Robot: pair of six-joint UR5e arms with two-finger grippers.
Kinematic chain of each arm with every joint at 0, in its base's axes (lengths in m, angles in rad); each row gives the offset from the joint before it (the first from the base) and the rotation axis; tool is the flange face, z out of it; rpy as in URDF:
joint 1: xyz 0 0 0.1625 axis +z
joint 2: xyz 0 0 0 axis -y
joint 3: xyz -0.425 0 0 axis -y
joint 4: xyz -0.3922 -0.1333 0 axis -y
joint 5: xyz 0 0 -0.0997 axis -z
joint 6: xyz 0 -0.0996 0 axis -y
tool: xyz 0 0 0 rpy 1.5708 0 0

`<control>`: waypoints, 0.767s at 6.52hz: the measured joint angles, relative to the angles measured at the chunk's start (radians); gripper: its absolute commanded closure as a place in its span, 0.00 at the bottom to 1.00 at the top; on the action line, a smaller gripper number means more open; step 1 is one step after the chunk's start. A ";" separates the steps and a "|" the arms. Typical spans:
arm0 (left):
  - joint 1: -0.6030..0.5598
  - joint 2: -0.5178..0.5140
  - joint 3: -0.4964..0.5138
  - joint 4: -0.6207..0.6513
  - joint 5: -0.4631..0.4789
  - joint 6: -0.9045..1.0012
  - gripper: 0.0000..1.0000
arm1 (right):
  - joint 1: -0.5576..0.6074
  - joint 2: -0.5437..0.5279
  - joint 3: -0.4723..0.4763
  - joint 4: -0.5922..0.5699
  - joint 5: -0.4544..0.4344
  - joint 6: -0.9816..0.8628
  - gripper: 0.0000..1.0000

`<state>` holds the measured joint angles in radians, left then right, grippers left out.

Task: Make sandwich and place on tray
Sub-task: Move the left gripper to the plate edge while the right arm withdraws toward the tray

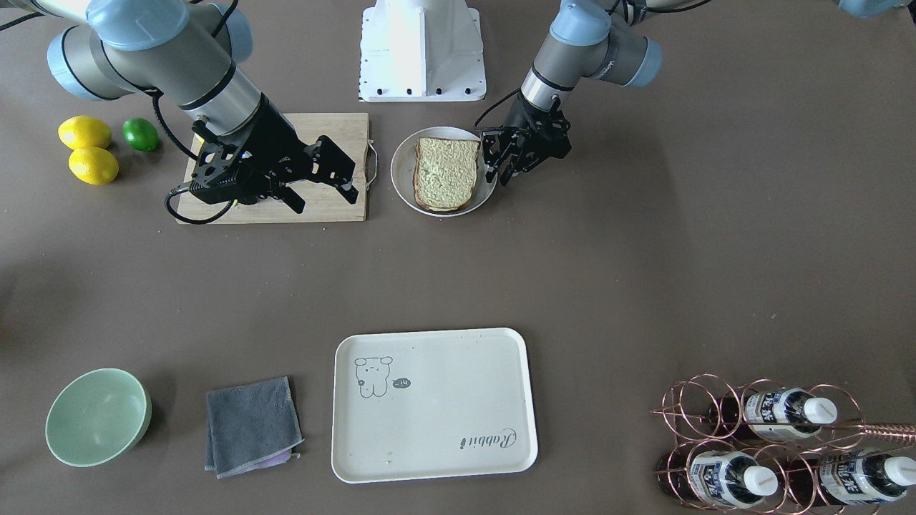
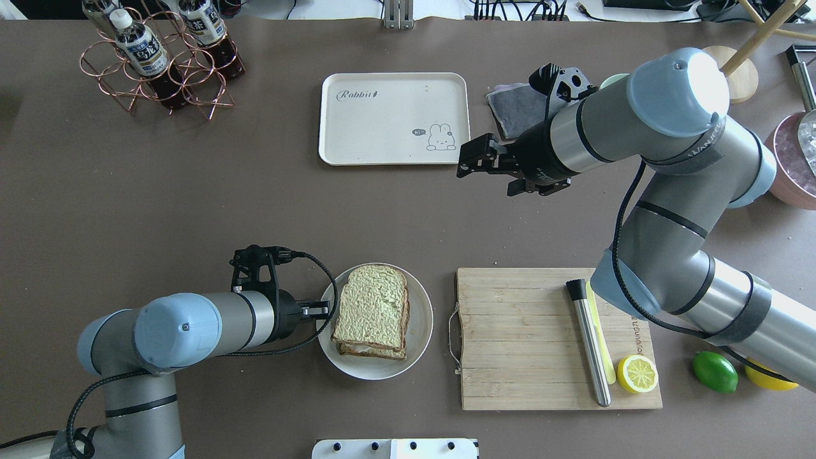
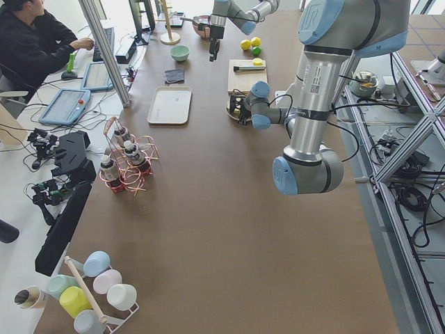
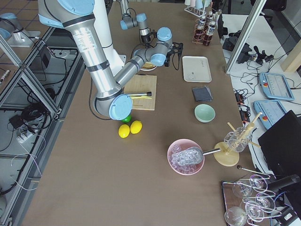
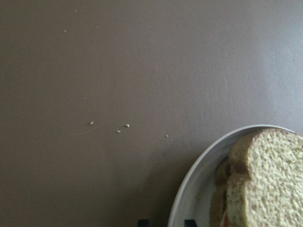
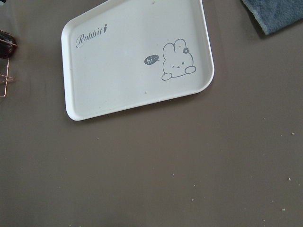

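Now sandwich (image 2: 373, 306) sits built on plate (image 2: 422, 331), left gripper (image 2: 319, 310) unclenched at its 9 o'clock, right gripper (image 2: 460, 163) agape. Nxt: grab, carry to tray (image 2: 382, 137) at 12.

The tray (image 6: 123, 90) carried the script word "Rabbit" (image 6: 92, 36) near one corner. A small dark speech bubble (image 6: 151, 60) beside its animal drawing (image 6: 176, 61) read "hi~". The bottle labels (image 2: 145, 54) in the wire rack (image 2: 191, 89) bore print too small to read.
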<state>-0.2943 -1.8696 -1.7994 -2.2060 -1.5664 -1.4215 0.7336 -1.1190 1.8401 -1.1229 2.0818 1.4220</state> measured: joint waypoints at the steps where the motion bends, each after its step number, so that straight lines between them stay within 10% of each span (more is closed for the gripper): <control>1: 0.006 0.000 0.000 0.000 0.002 0.000 0.76 | 0.000 -0.002 0.001 0.000 0.000 0.000 0.00; 3: 0.010 -0.001 0.001 0.001 0.008 0.000 1.00 | 0.001 -0.005 0.002 0.001 0.000 0.000 0.00; 5: 0.010 -0.005 -0.002 0.002 0.007 0.000 1.00 | 0.002 -0.006 -0.003 0.001 0.000 0.000 0.00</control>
<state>-0.2839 -1.8747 -1.8009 -2.2044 -1.5592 -1.4212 0.7353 -1.1250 1.8373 -1.1214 2.0816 1.4220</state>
